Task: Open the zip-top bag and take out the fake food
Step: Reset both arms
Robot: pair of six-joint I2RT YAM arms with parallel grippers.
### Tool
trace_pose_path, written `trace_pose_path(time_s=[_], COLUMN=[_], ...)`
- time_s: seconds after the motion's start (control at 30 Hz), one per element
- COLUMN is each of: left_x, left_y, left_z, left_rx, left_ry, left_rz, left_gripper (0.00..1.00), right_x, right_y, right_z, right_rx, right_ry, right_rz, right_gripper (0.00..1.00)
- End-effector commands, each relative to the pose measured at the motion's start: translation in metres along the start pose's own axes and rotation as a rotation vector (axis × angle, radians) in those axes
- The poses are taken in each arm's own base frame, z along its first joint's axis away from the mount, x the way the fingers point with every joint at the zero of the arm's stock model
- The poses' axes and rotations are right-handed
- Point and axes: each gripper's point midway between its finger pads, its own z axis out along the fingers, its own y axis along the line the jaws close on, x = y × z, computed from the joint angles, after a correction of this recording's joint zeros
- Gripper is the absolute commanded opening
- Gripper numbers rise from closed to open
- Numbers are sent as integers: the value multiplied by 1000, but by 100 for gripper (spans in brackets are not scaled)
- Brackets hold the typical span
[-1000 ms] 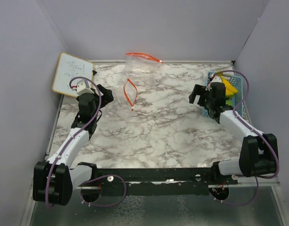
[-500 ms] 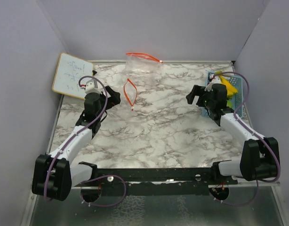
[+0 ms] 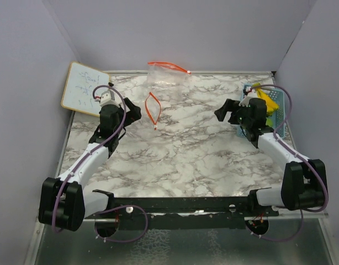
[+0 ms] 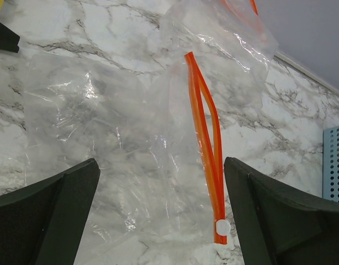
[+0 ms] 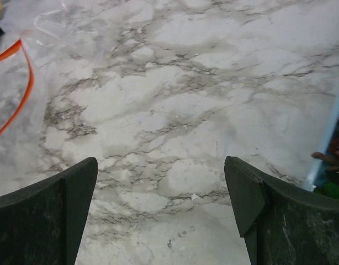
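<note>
Left gripper (image 3: 131, 113) stands with its fingers spread wide and nothing between them, just to the left of the zip-top bag (image 3: 152, 110) that lies out on the marble table (image 3: 186, 154). From the left wrist camera the bag (image 4: 114, 127) fills the space between the two dark fingers (image 4: 48, 215). Its orange zip track (image 4: 205, 143) is parted into a narrow loop, with a white slider (image 4: 220, 225) at the near end. The clear film is creased and glaring, so its edges are hard to trace; it appears to lie flat, but that is not certain.

A second bag (image 3: 167, 74) sits beyond the first one, against the back wall (only a corner of it (image 4: 241, 27) shows in the left wrist view).

Well to the right of the bag, the right gripper (image 3: 223, 112) is likewise spread apart and grips nothing. Its own camera catches only a sliver of orange zip at the left edge.

The fake food (image 3: 267, 99) lies far right of the bag in a light-blue basket (image 3: 248, 88), largely hidden behind the right arm; a yellow banana bunch (image 3: 269, 102) is what shows. Dark red and green scraps are cut off at the right wrist view's edge.

A whiteboard (image 3: 81, 85) lies left of the bag, its writing too small to read.
</note>
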Motion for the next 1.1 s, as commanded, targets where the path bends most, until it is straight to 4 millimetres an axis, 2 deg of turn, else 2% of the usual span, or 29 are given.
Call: trace_pose_path(time_s=[0.0,0.07,0.13,0.27,0.3,0.33,0.37,0.4,0.43,0.47,0.5,0.57,0.6,0.63,0.67,0.7,0.73,0.77,0.83,0.93,1.0,1.07], left_x=[-3,-2,-1,-5,-5,-6,-6,-6,-5,-5,-4,-3,-3,-3,-3,-3,-3,-3,-3,-5,-8,-11], left_y=[-5,-6,-4,-1,0,0,0,0,1,1,1,1,0,0,0,-1,-1,-1,-1,-1,-2,-4], left_z=[5,6,6,3,3,2,2,2,2,2,3,3,3,4,4,4,4,4,3,1,-1,-3], left_rx=[5,7,-6,-19,-22,-22,-21,-22,-23,-25,-26,-25,-21,-20,-17,-15,-14,-14,-13,-10,-6,3], left_ry=[0,10,15,-5,-8,-12,-13,-12,-10,-8,-7,-4,-2,-3,-2,-1,-1,0,-1,-8,-19,-30], left_rz=[-33,-30,-27,-15,-14,-12,-12,-9,-8,-6,-5,-4,-2,-3,-3,-4,-4,-3,-1,1,4,7], left_gripper=[99,99,99,99,99,99,99,99,99,99,99,99,99,99,99,99,99,99,99,99,99,99], right_x=[8,19,29,36,37,38,37,36,34,32,30,27,27,27,28,29,29,29,27,25,25,26], right_y=[73,92,98,91,89,89,88,86,86,84,83,81,81,82,83,83,83,84,85,86,85,85], right_z=[0,6,17,29,30,30,29,28,27,25,24,23,23,22,22,22,22,22,22,21,22,22], right_rx=[-373,-369,-276,-126,-113,-106,-99,-91,-88,-80,-70,-59,-59,-60,-66,-69,-71,-74,-77,-78,-75,-70], right_ry=[-21,-1,26,33,33,32,29,23,12,2,-6,-15,-15,-12,-7,-1,-1,-4,-13,-23,-21,-20], right_rz=[47,9,-73,-165,-174,-181,-184,-185,-185,-185,-184,-185,-188,-189,-192,-192,-189,-183,-171,-167,-167,-166], right_gripper=[97,98,100,100,95,85,64,37,16,8,12,39,43,41,26,16,14,20,50,83,93,95])
